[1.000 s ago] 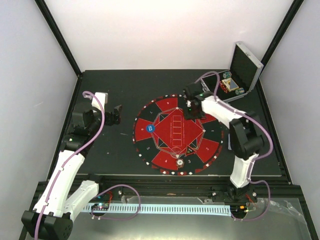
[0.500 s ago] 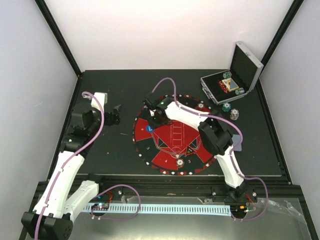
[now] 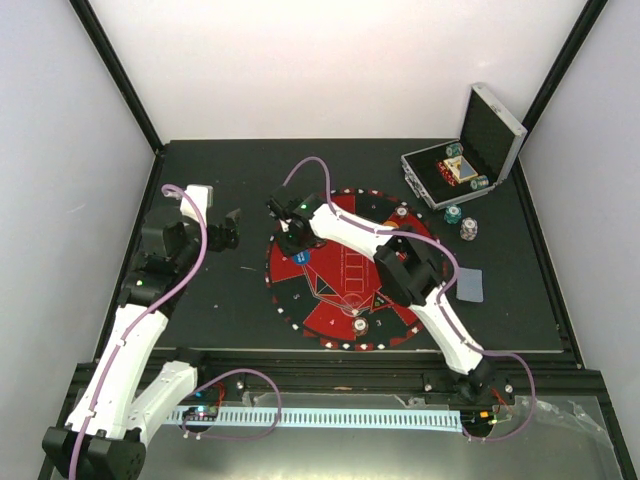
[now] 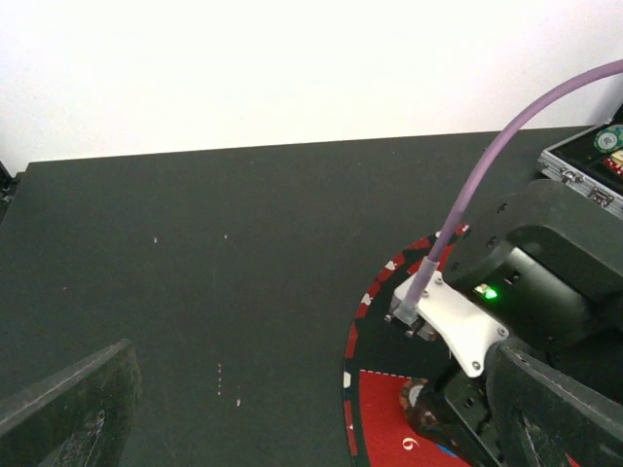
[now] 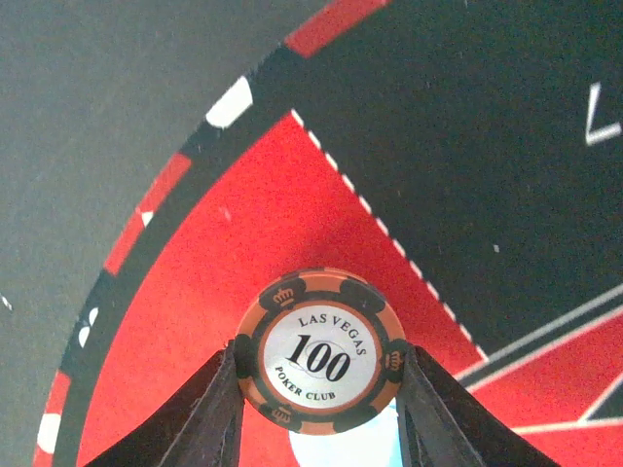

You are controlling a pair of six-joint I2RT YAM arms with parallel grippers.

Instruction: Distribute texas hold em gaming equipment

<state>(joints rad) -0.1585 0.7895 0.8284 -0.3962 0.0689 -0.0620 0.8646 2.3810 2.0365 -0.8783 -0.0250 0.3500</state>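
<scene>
The right claw [image 5: 319, 377] pinches an orange chip [image 5: 319, 348] over the red mat [image 3: 350, 300] near its left rim. Bare tabletop [image 3: 210, 290] lies beyond, where the left claw [image 3: 228, 228] hangs wide open. The open silver case [image 3: 492, 128] at the far right corner holds teal chips [image 3: 455, 151], and two loose chips [image 3: 469, 229] sit just before it.

Orange "100" chip [image 5: 321, 352] — label showing — clamped between jaws over red mat [image 5: 195, 292].

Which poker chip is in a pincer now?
The orange 100 chip, clamped in the right pincer over the mat; the teal chip and white-grey chip lie loose near the case.
</scene>
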